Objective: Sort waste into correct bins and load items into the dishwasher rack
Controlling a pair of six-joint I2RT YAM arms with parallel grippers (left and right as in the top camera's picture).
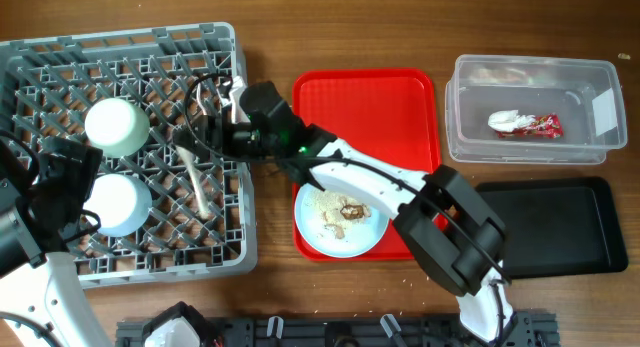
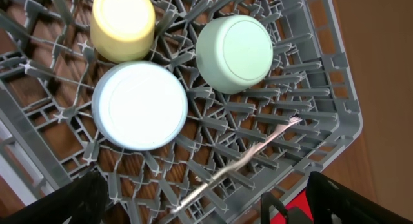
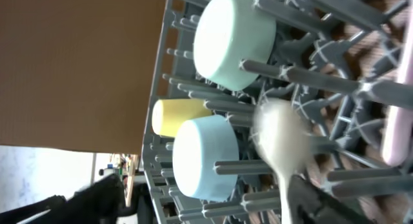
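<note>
The grey dishwasher rack (image 1: 60, 57) holds an upturned mint-green bowl (image 1: 117, 125), a pale blue bowl (image 1: 120, 202) and one piece of white cutlery (image 1: 195, 182) lying flat. The yellow cup (image 2: 122, 24) stands beside the bowls; my left arm hides it overhead. My right gripper (image 1: 222, 115) is over the rack's right side, letting go of a white spoon (image 3: 277, 137). My left gripper (image 2: 213, 201) is open and empty above the rack's front. The pale blue plate (image 1: 375, 232) with food scraps (image 1: 340, 212) sits on the red tray.
The red tray (image 1: 370, 97) lies right of the rack. The clear tub (image 1: 475, 137) at the far right holds the white tissue (image 1: 508, 120) and red wrapper (image 1: 543, 126). The black tray (image 1: 555, 227) lies in front of it.
</note>
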